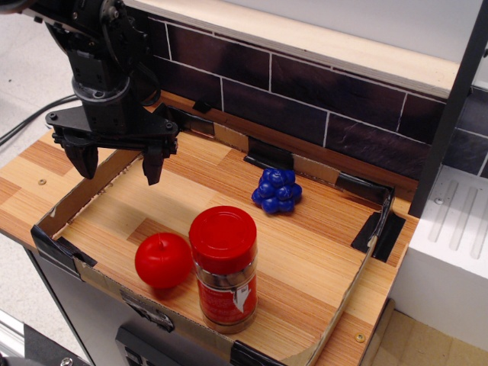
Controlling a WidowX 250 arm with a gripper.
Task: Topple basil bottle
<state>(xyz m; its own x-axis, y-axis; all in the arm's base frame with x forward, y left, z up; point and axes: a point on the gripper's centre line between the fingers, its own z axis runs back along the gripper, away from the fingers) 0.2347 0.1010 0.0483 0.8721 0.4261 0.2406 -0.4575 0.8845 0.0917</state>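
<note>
Basil bottle upright, gripper away

Basil bottle [223, 268] stands upright near the front edge of the wooden surface [320, 259], red apple [163, 260] just beside it, possibly touching. Blue grape cluster [277, 191] sits farther back. Gripper [120, 162] hangs over the back-left corner, fingers spread, empty, well apart from the bottle.

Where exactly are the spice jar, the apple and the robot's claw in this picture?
basil bottle [223, 293]: the only camera view, on its red-and-white label.
apple [162, 260]: same view, middle of its red skin.
gripper [120, 162]: same view, the gap midway between its two dark fingertips.
</note>
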